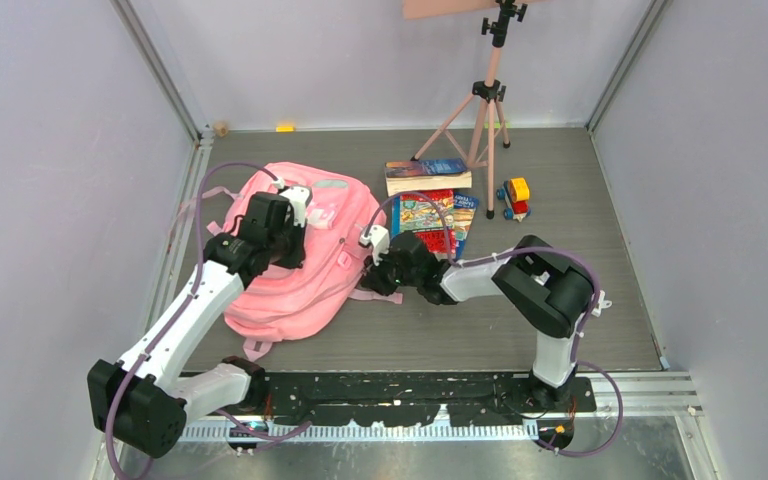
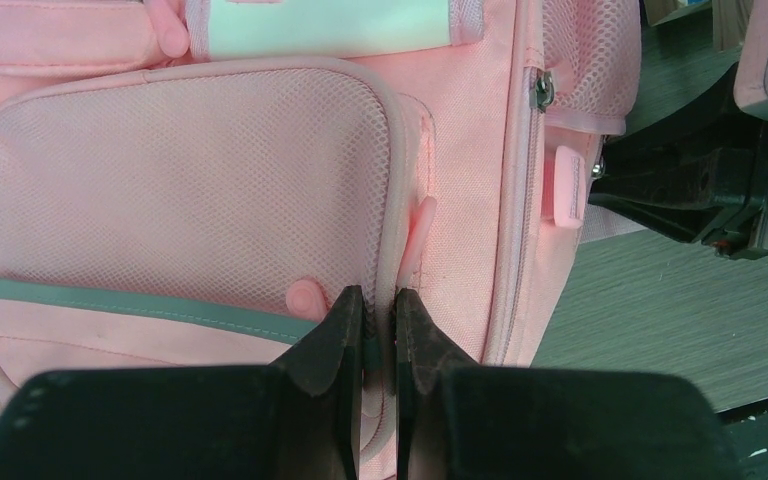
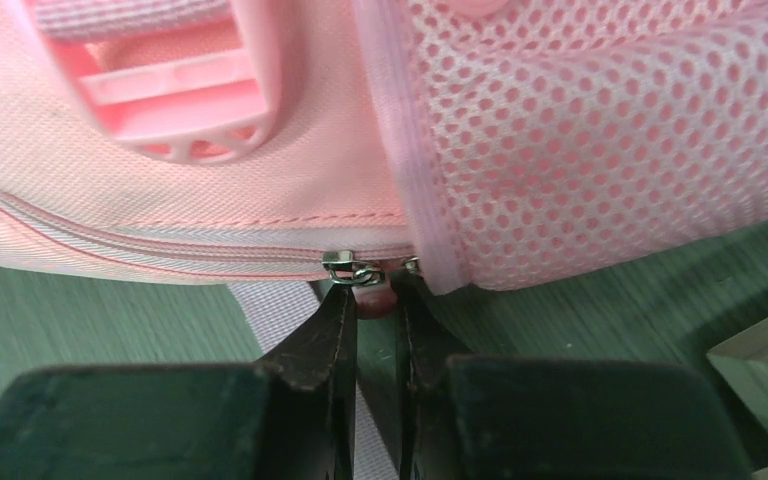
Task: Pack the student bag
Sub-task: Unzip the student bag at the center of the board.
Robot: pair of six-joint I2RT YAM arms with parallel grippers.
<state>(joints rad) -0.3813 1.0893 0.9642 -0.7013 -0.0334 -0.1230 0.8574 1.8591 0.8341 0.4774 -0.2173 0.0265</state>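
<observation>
Atop student bag [image 1: 305, 290], left tool [image 2: 380, 300] (right tool [image 3: 372, 285] alongside)

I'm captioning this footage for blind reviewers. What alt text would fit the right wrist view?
The right gripper pinches the zipper pull on the lower seam of the pink student bag, right beside its mesh side pocket. A pink plastic buckle sits above on the bag, with the grey table below.

The bag [image 1: 295, 265] is lying on the surface's [image 1: 560, 330] left half. Three books [image 1: 428, 177] are lying just right of it, one behind the others. A toy [image 1: 514, 198] is sitting right of the books, a tripod [image 1: 487, 110] standing behind them.
</observation>
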